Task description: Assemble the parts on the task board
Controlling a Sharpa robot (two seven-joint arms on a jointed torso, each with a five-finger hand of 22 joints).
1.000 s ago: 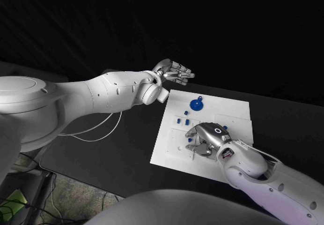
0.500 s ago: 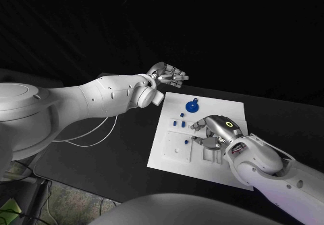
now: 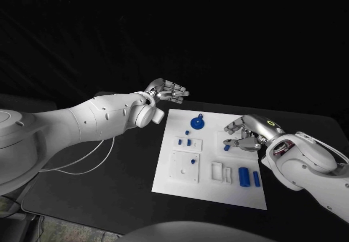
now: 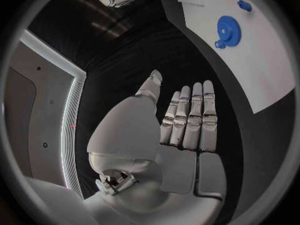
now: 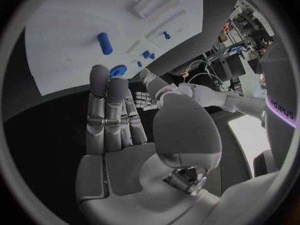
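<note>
The right robot hand (image 3: 246,135) hovers with fingers spread and empty over the task board's (image 3: 211,190) right edge, a small blue peg (image 3: 227,148) just below its fingertips. The left robot hand (image 3: 166,91), open too, hangs beyond the board's far-left corner, farther off.

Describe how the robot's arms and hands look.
Both arms are glossy white shells with rounded joint housings. The left arm has a thin pale cable hanging below it. The right arm shows dark gaps at its wrist. Each ends in a silver, segmented metal hand: left hand, right hand, which bears a small yellow-green ring mark.
</note>
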